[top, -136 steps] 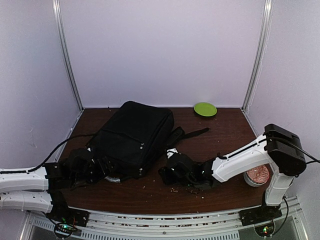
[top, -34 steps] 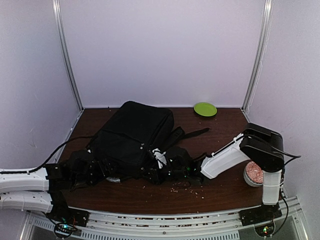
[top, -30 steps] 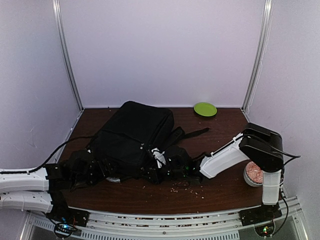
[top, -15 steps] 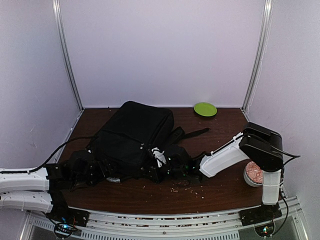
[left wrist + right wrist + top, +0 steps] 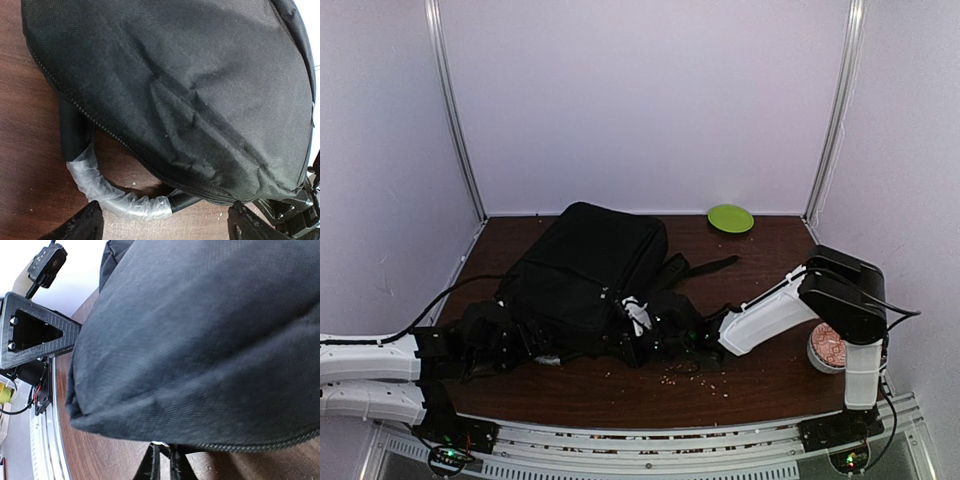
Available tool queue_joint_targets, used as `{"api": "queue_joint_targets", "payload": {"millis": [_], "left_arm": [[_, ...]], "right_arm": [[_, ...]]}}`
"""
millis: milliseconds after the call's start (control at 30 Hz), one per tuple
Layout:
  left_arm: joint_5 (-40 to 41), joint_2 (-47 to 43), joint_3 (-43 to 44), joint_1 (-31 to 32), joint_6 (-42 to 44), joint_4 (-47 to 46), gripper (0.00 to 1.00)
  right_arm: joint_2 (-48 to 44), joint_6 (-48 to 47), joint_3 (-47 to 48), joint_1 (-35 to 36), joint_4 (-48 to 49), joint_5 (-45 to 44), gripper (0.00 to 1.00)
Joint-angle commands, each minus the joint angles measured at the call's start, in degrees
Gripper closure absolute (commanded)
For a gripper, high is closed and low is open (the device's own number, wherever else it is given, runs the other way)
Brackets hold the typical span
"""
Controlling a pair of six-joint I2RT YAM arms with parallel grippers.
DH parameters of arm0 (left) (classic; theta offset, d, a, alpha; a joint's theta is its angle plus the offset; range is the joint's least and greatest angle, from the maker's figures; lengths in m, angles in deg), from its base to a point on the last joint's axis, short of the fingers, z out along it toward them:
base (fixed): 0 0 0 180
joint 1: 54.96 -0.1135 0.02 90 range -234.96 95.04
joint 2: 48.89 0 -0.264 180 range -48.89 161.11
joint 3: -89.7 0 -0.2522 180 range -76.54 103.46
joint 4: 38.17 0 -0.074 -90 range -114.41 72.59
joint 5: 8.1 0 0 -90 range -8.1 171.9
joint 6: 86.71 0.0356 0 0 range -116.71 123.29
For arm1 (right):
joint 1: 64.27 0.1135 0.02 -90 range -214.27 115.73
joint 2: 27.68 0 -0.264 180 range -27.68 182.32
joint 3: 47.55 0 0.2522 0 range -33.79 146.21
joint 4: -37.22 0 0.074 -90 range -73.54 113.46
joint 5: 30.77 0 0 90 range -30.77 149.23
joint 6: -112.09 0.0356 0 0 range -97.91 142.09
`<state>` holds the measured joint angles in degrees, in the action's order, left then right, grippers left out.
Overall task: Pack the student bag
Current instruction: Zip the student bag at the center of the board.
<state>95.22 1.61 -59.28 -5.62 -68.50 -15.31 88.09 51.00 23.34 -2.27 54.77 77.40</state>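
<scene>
So the right arm has swung left since the first shot. The right gripper [image 5: 655, 330] used to sit out on open wood and is now shoved up against the near right corner of the student bag [image 5: 585, 275], a big black soft fabric laptop-style one. The left gripper [image 5: 505, 340] has barely shifted.

The surface is a dark brown wooden table [image 5: 770, 275] with pale lilac walls on three sides and metal posts in the back corners. Pale crumbs [image 5: 695, 375] are scattered just on the near side of the right gripper. A small round green plate [image 5: 731, 218] sits far beyond it by the back wall, and a round tub with a reddish top [image 5: 832, 348] is off to its right.

The bag lies flat and slightly askew between the two grippers, with its zipper seam running along the near edge. Its handle [image 5: 117, 197], wrapped in clear plastic, loops out right in front of the left gripper's spread-wide fingers [image 5: 80, 225], which grip nothing. For the right gripper, I can't tell how far open it is, since bag fabric fills its camera.

A black strap [image 5: 705, 267] trails beyond the right gripper. There's bare wood to its right, while the left gripper has the wall close by.
</scene>
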Motion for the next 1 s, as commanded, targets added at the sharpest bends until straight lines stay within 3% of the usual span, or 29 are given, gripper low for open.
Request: {"api": "queue_joint_targets", "payload": {"millis": [0, 367, 767, 967], "left_arm": [[0.5, 0.1, 1.5, 0.2, 1.1, -0.9, 0.12], [0.3, 0.5, 0.8, 0.2, 0.6, -2.0, 0.12], [-4.0, 2.9, -3.6, -1.1, -3.0, -12.3, 0.07], [-4.7, 4.4, -3.2, -1.2, -3.4, -14.0, 0.05]], "right_arm": [[-0.6, 0.3, 0.9, 0.4, -0.3, -0.8, 0.97], [-2.7, 0.5, -1.8, 0.4, 0.5, -2.2, 1.00], [-5.4, 1.8, -2.7, 0.4, -8.0, -17.7, 1.00], [-4.9, 2.7, -1.3, 0.7, -8.4, -17.9, 1.00]]}}
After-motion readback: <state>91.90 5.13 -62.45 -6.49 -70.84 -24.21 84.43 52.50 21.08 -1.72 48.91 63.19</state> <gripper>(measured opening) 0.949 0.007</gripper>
